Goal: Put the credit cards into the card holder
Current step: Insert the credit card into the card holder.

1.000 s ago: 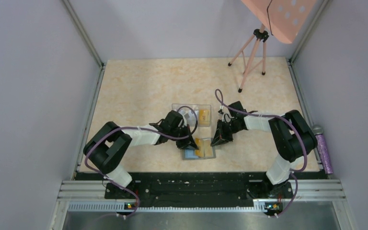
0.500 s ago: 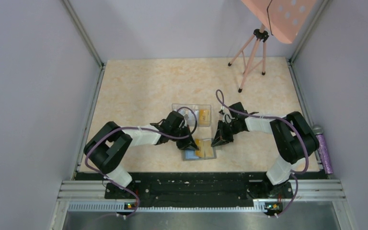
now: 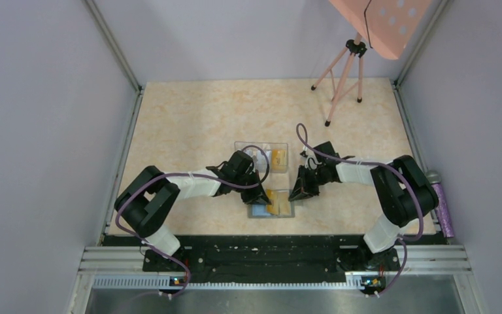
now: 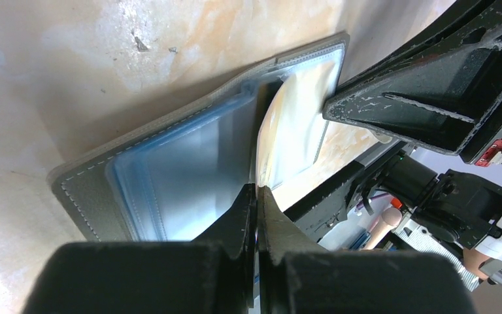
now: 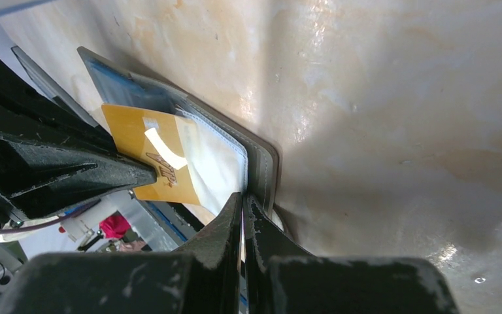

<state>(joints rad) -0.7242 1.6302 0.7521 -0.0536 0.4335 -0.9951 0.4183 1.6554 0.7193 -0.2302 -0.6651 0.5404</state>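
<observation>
Drifted slightly outward at the right elbow over the last second; otherwise unchanged. On the table (image 3: 189, 124), just nearer than the clear box (image 3: 261, 144): card holder (image 3: 259, 211), spread open, blue side up. Pinched tight on an orange card (image 5: 150, 154) standing over the slots: left gripper (image 4: 257, 188). Closed on the card holder's right edge, seemingly nipping its lining: right gripper (image 5: 242, 195).

Pale grey walls (image 3: 39, 131) enclose a beige marbled table (image 3: 189, 118). A pink tripod (image 3: 356, 47) stands at the far right corner beneath a pink perforated panel (image 3: 385, 19). Metal rails (image 3: 104, 258) line the near edge.
</observation>
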